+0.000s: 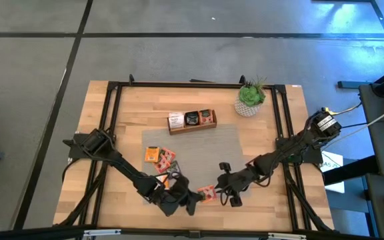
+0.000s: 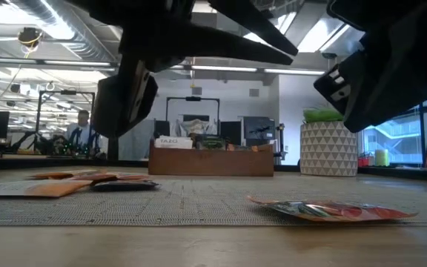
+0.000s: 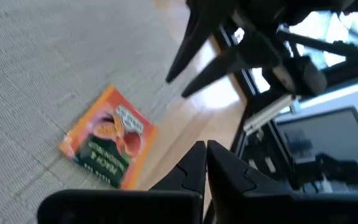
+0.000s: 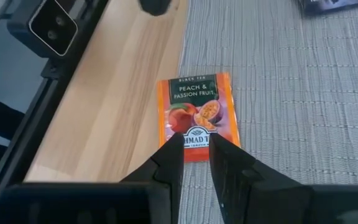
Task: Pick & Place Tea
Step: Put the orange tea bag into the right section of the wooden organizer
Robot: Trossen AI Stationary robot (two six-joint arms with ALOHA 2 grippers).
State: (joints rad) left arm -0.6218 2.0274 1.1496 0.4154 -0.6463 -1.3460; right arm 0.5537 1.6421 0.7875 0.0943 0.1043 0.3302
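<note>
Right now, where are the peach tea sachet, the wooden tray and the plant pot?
peach tea sachet [image 4: 197, 116]: right wrist view, middle of its printed face.
wooden tray [image 1: 193, 127]: high view, its front wall.
plant pot [image 2: 328, 150]: low view, its patterned side.

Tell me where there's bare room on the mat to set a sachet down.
Free: the grey mat between the wooden tray and the right gripper. Crowded: the mat's front left, with the sachet pile and left gripper.

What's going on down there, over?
Left end effector shut, empty, beside the orange tea sachet. Right end effector slightly open over its edge, not gripping. Nothing in the way, over.
</note>
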